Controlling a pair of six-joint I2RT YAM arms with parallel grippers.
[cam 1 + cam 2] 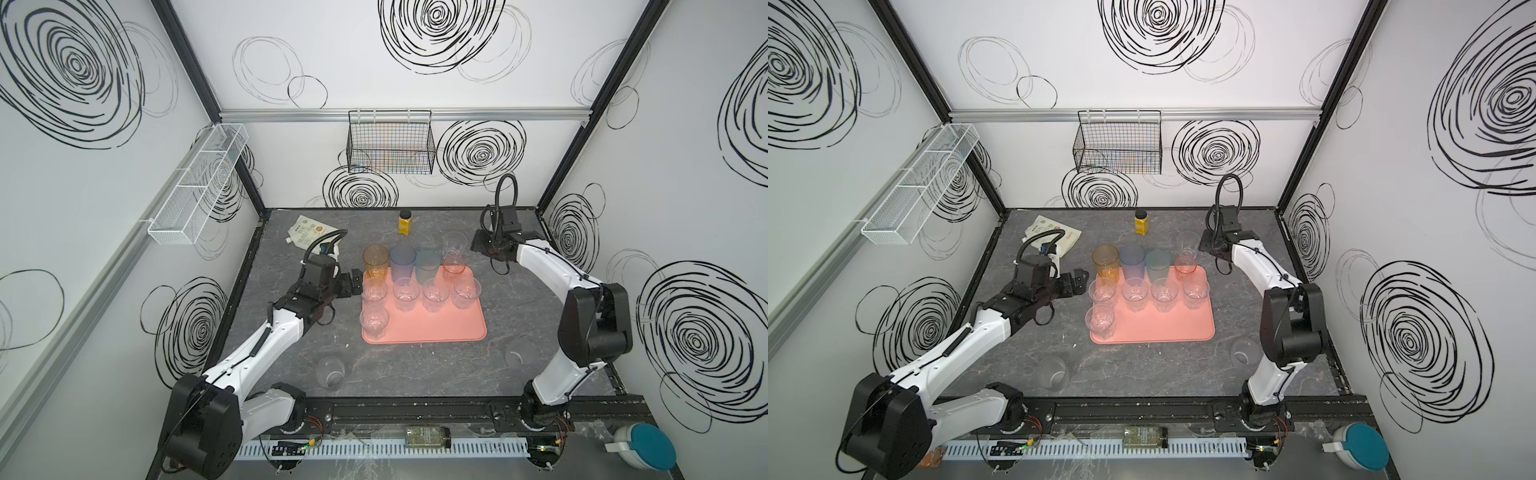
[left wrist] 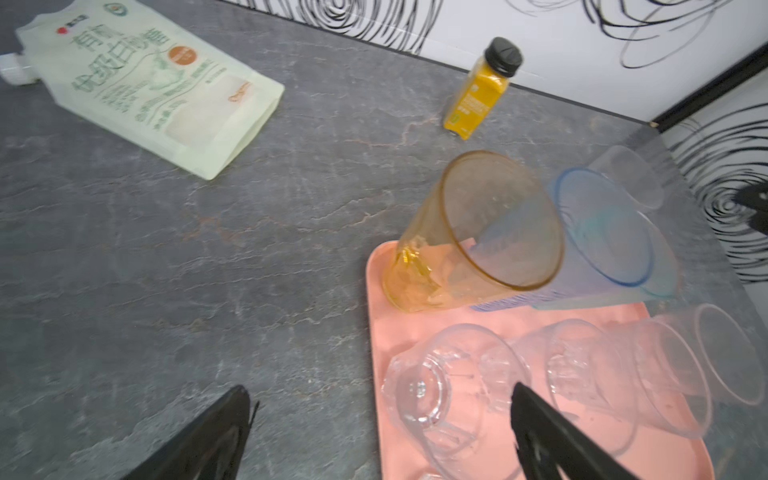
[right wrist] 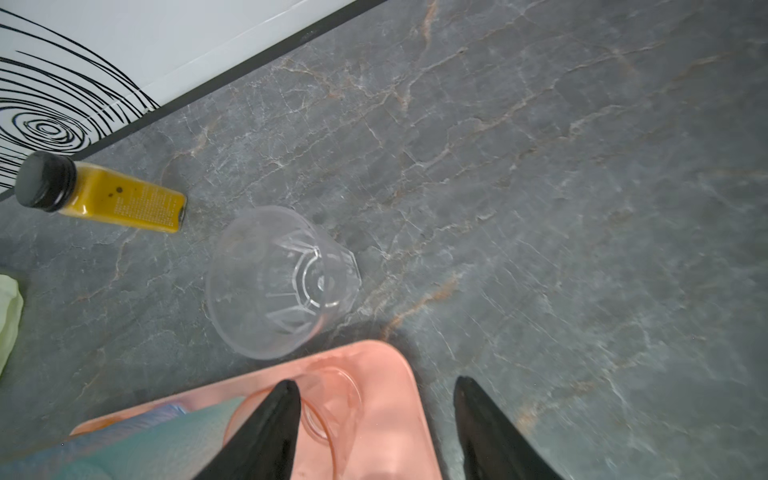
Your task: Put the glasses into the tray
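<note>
The salmon-pink tray (image 1: 436,328) (image 1: 1167,328) lies mid-table. Along its far edge stand orange (image 1: 376,259), blue (image 1: 403,262), teal (image 1: 428,266) and pink (image 1: 454,266) glasses, with several clear glasses (image 1: 405,293) in front of them. Three clear glasses stand on the table: one behind the tray (image 1: 455,243) (image 3: 282,282), one front left (image 1: 331,371), one front right (image 1: 517,353). My left gripper (image 1: 355,282) (image 2: 381,392) is open beside the tray's left edge, holding nothing. My right gripper (image 1: 478,249) (image 3: 377,383) hangs open over the tray's far right corner, next to the pink glass (image 3: 328,411).
A yellow bottle (image 1: 405,222) (image 2: 478,95) stands near the back wall. A pale pouch (image 1: 307,232) (image 2: 145,83) lies at the back left. A black wire basket (image 1: 390,145) and a white one (image 1: 199,183) hang on the walls.
</note>
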